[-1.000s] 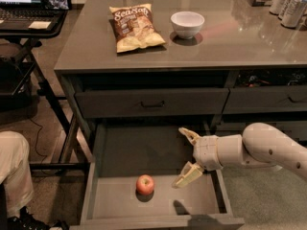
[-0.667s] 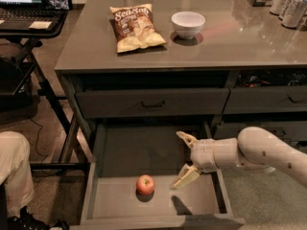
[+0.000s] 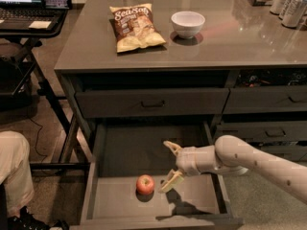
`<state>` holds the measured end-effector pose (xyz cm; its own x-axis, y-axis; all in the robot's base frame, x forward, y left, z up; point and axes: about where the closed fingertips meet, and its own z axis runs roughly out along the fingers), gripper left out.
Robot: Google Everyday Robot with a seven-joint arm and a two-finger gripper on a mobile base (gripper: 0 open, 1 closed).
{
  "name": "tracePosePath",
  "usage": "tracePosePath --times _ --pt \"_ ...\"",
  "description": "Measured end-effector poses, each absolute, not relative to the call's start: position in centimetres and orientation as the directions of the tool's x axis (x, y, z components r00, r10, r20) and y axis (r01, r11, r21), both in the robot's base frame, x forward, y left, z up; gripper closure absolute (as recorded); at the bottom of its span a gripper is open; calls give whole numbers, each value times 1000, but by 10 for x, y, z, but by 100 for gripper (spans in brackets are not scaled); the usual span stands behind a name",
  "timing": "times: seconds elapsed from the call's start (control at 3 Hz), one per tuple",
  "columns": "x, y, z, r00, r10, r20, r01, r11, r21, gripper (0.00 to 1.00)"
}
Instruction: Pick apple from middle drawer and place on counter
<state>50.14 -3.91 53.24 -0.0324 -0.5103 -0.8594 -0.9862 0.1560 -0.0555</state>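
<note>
The table (image 3: 230, 49) fills the upper half of the view, with a chip bag (image 3: 135, 27) and a white bowl (image 3: 187, 23) on it toward 12 o'clock, both well apart from the work below. Beneath it the middle drawer (image 3: 125, 147) stands pulled out, and the arm (image 3: 259, 163) reaches into it from 3 o'clock. Over the last second the arm has slid toward 9 o'clock and a little lower, carrying the gripper (image 3: 168, 166) nearer the fruit. Its fingers are spread wide apart, holding nothing, one up at 12 o'clock and the other down at 6 o'clock. The lower finger now lies just beside the apple (image 3: 145, 184), at the apple's 3 o'clock; whether it touches cannot be told. The apple has not moved and rests on the drawer floor near the front wall, at about 8 o'clock from the gripper. That reads as the closing part of the approach: the opening has yet to come around the apple, so a further drop and shift toward 8 o'clock seem needed before any squeeze, lift and carry to the table.
</note>
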Motion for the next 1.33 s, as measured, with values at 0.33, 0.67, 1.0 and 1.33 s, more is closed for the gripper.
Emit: tracePosePath --times 0.33,0.67,1.0,1.33 --pt "499 -15 499 -57 -500 -864 -989 147 -19 0" --pt "498 1 463 -105 -501 -859 -988 153 31 0" --pt "503 11 430 -145 -529 -836 -984 168 65 0" --pt "507 15 404 -174 -559 -811 -979 188 81 0"
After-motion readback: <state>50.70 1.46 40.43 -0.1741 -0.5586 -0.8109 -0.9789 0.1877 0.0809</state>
